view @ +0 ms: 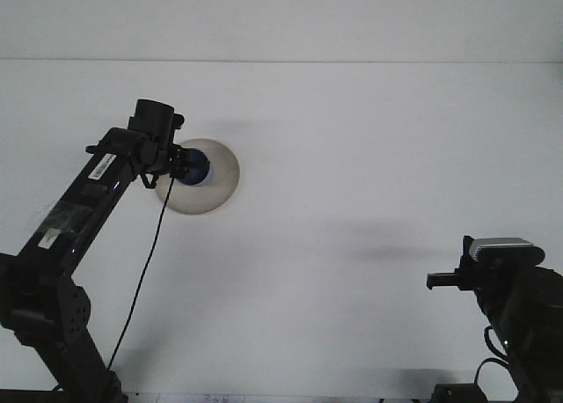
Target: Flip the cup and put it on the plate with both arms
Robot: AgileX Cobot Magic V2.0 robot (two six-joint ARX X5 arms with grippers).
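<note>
**Cup carried over the plate for set-down**

The left tool (pixel 179 163) gripped the blue cup (pixel 195 165), holding it just over the plate (pixel 220 176) so release would land it there. The right tool (pixel 435 281) idled well apart, its state unclear

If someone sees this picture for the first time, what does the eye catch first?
First the long black left arm, slanting up from the lower left over the white table. Its gripper is at a blue cup over the pale plate. The right arm sits low at the right.
</note>
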